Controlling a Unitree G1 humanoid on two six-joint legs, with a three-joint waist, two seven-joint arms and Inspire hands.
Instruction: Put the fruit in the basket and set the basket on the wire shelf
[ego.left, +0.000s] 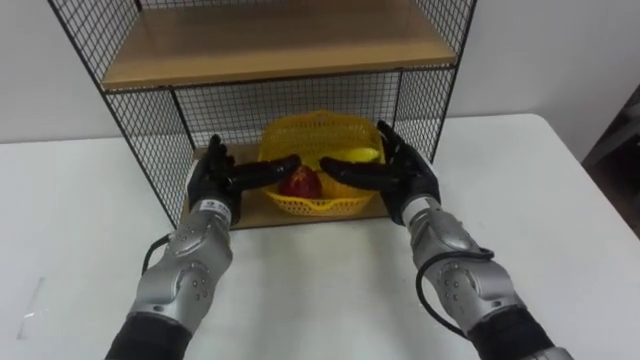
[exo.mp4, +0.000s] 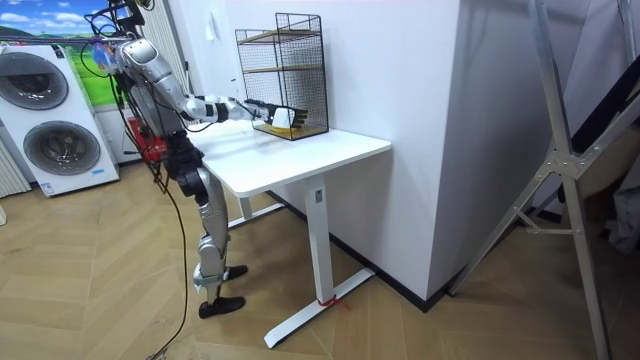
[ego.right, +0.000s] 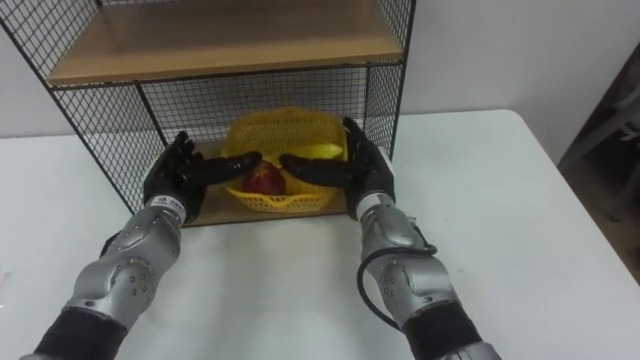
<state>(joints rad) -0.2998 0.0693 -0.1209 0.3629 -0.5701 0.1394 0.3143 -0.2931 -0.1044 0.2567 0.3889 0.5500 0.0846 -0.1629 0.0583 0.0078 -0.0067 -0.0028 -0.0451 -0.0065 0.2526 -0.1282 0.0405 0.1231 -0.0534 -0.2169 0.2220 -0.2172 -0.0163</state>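
Note:
A yellow mesh basket stands on the bottom board of the black wire shelf. In it lie a red apple and a yellow fruit. My left hand is at the basket's left side and my right hand at its right side. Both are open, with the fingers straight and the thumbs reaching inward across the basket's front rim. In the room view I stand at the long side of the white table with both arms stretched toward the shelf.
The shelf's upper wooden board hangs low over the basket, and wire mesh closes its sides and back. White tabletop spreads in front of the shelf. Washing machines stand behind me.

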